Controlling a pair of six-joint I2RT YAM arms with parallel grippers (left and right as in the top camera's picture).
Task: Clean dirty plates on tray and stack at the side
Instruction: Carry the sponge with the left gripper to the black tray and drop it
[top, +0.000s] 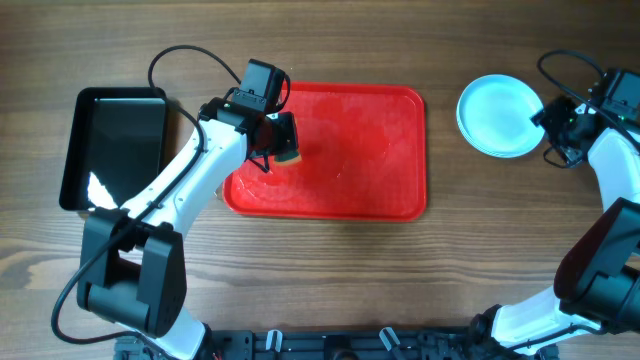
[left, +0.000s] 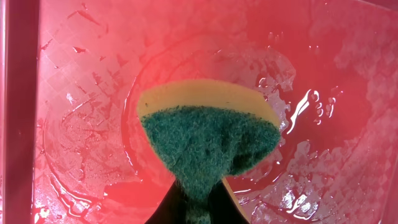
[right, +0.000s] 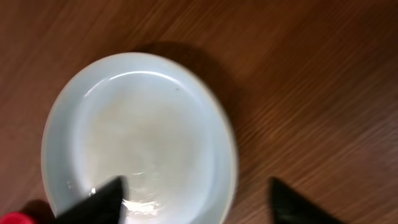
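Left side: you are holding the left gripper (top: 283, 140) over the left part of the red tray (top: 380, 150), jaws pinched tight on a sponge (top: 288, 152). In the left wrist view the sponge (left: 208, 140) is showing its green scouring face with the yellow foam behind it, squeezed narrow at the bottom where the fingers are gripping it. The tray floor (left: 93, 74) beneath is glistening wet, with ring-shaped water marks.

Right side: you are keeping the right gripper (top: 547, 135) at the right edge of the pale-blue plate (top: 499, 115), which is sitting on the wooden table (top: 400, 270), well apart from the tray. Its jaws are standing wide, gripping nothing: one fingertip (right: 115, 186) is hanging over the plate's (right: 140, 130) rim, the other over bare wood. Whether more plates are lying under it, you cannot tell.

A black tray (top: 75, 150) is sitting left of the red one.
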